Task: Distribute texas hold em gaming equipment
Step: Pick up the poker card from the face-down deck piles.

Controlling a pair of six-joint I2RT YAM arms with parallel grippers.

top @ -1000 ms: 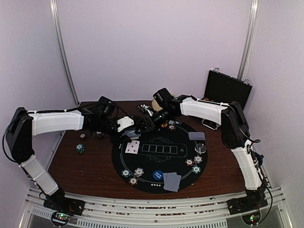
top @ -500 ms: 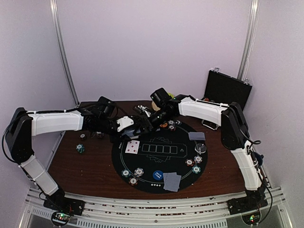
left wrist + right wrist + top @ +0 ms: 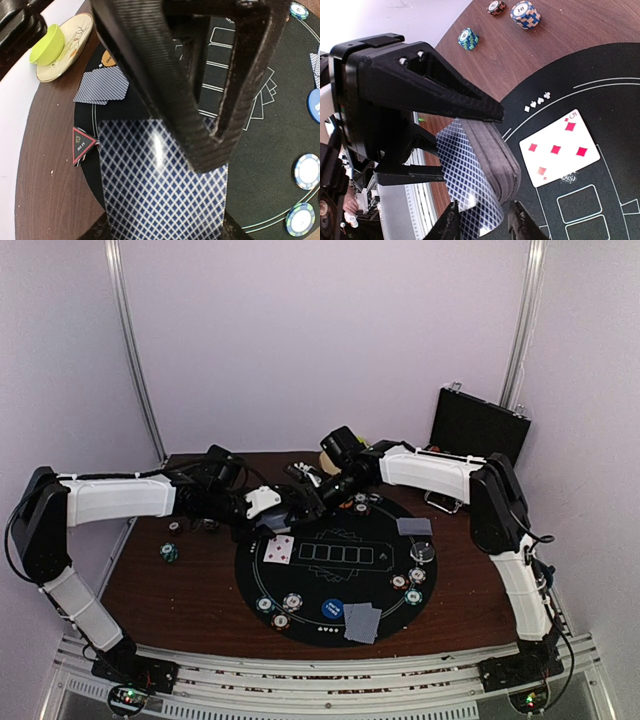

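Left claw (image 3: 470, 145): clamped on the thick stack of blue diamond-backed playing cards (image 3: 495, 155), held over the far left rim of the round black felt mat (image 3: 310, 585).
Right claw (image 3: 485, 222): we see its fingers either side of one card (image 3: 470, 200) jutting from that stack; whether they pinch it we cannot tell.
Mat: red five of diamonds (image 3: 559, 147) lies face up.

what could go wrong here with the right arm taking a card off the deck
1. One card sticks out from the deck between the fingers of the right gripper, which look apart. A weak pinch could let it slip and fall.
2. The deck bows in the left gripper, so pulling may drag extra cards out.
3. The two grippers sit very close, and a small misalignment could knock them together.
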